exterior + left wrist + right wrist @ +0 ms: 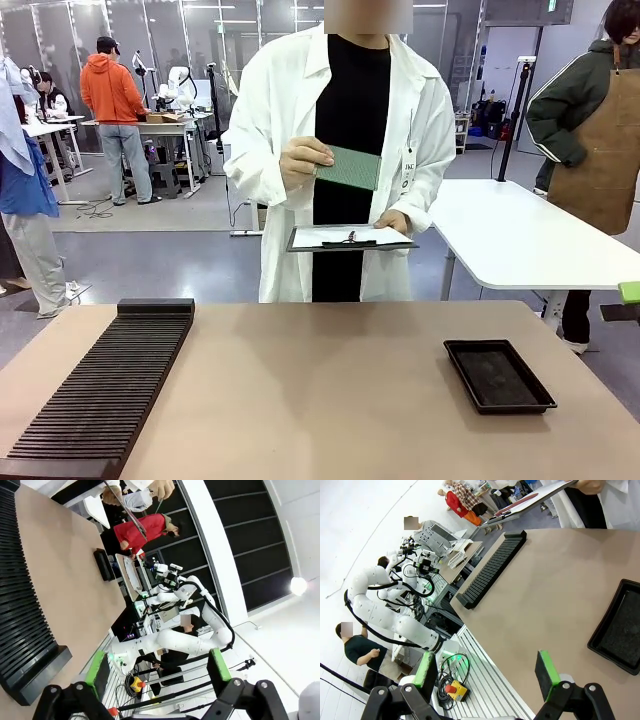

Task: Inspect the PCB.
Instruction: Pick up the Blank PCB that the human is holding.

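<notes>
The PCB (348,167), a flat green board with a fine pattern, is held up at chest height in one hand of the person in a white lab coat across the table. Their other hand holds a dark clipboard (350,238) with white paper at waist height. In the left wrist view my left gripper (158,669) stands open, with nothing between its green pads, off the table's near side. My right gripper (486,671) is open and empty too, near the table's front edge beside the black tray (620,630).
A long black slotted rack (100,385) lies along the table's left side. The shallow black tray (498,375) sits at the right. A white side table (520,235) stands behind at right, with another person beside it.
</notes>
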